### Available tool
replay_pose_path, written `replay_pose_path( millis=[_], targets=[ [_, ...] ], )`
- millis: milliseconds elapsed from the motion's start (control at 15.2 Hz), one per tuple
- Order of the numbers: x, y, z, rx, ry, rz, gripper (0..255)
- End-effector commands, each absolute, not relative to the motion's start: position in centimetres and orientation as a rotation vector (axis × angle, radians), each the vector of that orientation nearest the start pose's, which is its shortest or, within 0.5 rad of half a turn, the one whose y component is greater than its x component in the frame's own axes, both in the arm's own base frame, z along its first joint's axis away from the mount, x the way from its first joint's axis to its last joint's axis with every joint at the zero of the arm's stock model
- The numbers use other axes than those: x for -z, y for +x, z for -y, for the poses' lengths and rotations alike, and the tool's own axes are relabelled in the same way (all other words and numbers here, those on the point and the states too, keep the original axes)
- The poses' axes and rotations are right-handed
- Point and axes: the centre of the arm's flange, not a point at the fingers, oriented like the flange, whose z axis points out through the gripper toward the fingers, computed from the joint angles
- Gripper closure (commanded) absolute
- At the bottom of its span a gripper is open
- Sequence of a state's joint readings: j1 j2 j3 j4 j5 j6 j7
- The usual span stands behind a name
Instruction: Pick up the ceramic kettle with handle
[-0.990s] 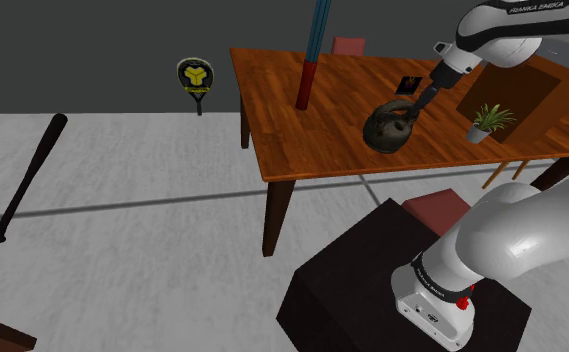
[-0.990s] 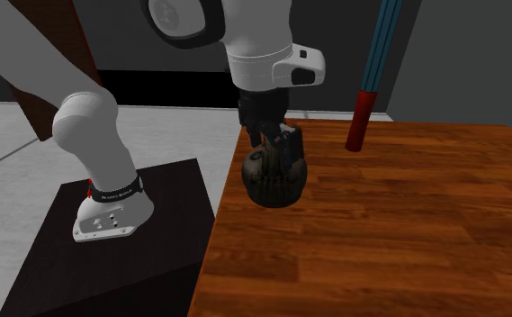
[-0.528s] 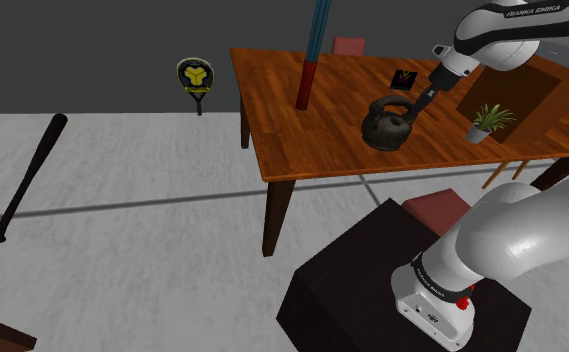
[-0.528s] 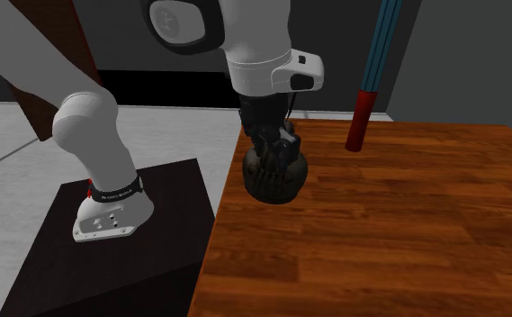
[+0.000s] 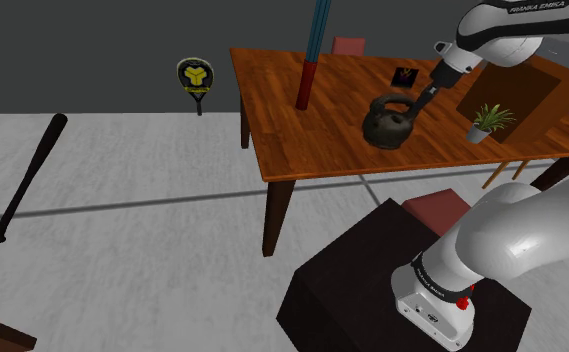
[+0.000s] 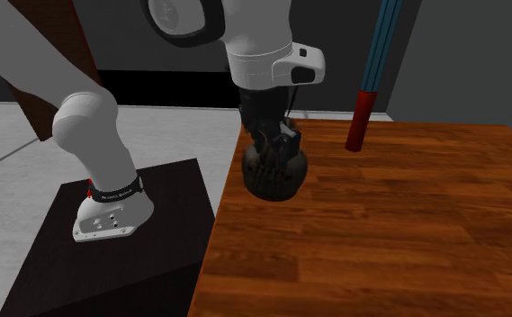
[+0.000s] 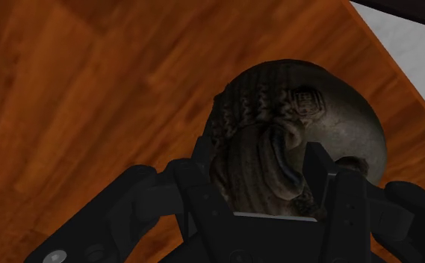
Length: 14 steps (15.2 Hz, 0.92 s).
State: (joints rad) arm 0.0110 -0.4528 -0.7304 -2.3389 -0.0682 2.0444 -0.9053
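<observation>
Tool (image 7: 267,179) is clamped tight on the kettle's handle (image 7: 278,161), and the wrist view has a black finger (image 7: 196,187) pressed against each side of it. The dark, patterned kettle (image 5: 389,122) hangs right under the tool over the wooden desk (image 5: 302,140), near the edge facing the stand (image 6: 155,270). In the shoulder view it sits between a red-and-blue pole (image 5: 307,75) and a small potted plant (image 5: 490,120). Is the base touching the wood? I cannot tell. Down on the grey floor (image 5: 122,250), a black bat (image 5: 27,178) lies well apart.
</observation>
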Motion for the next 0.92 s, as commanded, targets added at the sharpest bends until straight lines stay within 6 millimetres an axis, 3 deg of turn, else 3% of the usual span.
replay_pose_path(
  millis=[0,726,858],
  targets=[
    [-47.8,32.4,31.3,0.312,-2.975,0.389,255],
    [-53.6,32.4,31.3,0.312,-2.975,0.389,255],
    [-53.7,32.4,31.3,0.312,-2.975,0.389,255]
  ],
)
